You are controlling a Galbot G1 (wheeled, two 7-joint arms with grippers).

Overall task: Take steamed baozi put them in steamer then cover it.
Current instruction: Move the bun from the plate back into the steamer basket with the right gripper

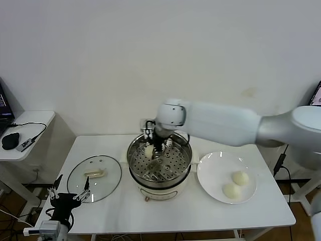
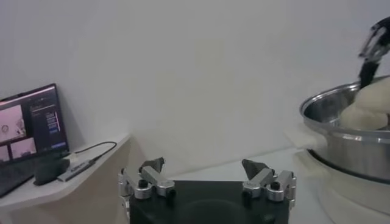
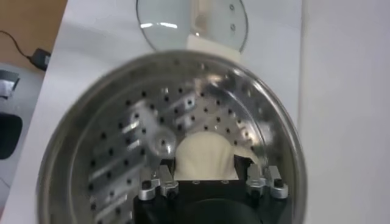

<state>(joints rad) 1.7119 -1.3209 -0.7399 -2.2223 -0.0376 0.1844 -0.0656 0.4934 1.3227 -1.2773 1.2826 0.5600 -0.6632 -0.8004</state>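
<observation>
A plain white wall (image 1: 150,55) stood behind the white desk (image 1: 165,211), with even light and no strong shadows on it. Beyond the left edge of the desk there was a lower white side table (image 1: 31,131). On it lay a black mouse (image 1: 10,140) and a small adapter with a black cable (image 1: 31,136), and an open laptop (image 2: 30,131) showed a lit screen. Near the right edge, a black cable (image 1: 281,160) hung down. The floor (image 1: 12,201) under the left corner looked brown.

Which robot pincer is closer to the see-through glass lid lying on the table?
Left. The left pincer hovers open at the table's front corner beside the round clear glass lid. The right pincer is inside the shiny steel steamer pot, holding a white bun.
</observation>
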